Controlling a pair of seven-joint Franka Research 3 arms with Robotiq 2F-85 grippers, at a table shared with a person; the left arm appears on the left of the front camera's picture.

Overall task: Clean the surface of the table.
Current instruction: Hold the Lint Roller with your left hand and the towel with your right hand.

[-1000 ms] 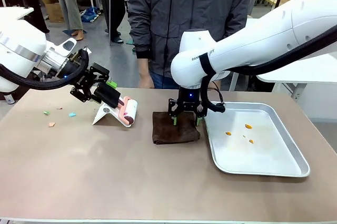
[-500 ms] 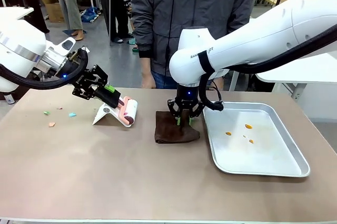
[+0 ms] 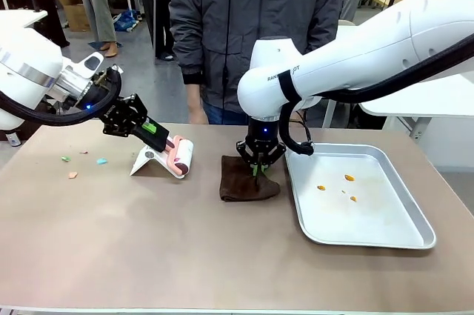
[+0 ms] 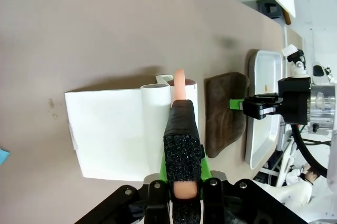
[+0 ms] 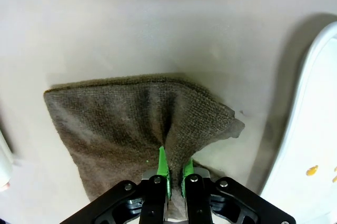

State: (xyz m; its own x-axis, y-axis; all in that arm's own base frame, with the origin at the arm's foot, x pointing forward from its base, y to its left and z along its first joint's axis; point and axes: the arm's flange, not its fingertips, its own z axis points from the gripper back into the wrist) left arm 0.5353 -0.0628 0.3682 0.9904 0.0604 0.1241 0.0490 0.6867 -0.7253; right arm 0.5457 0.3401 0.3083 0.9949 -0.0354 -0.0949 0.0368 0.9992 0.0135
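The table (image 3: 148, 256): tan top spread under both arms, judged rigid, smooth and heavy. It is not to be gripped, only wiped. Small scraps (image 3: 72, 175) are seen at its left end. A brown cloth (image 3: 248, 185), soft and limp, is laid mid-table. Its raised fold is pinched by the right gripper (image 3: 257, 169), jaws narrow. The lint roller (image 3: 181, 156) is clamped at the handle by the left gripper (image 3: 153, 129), over a white stand (image 3: 146, 163). A tray (image 3: 415, 235) lies just beside the cloth.
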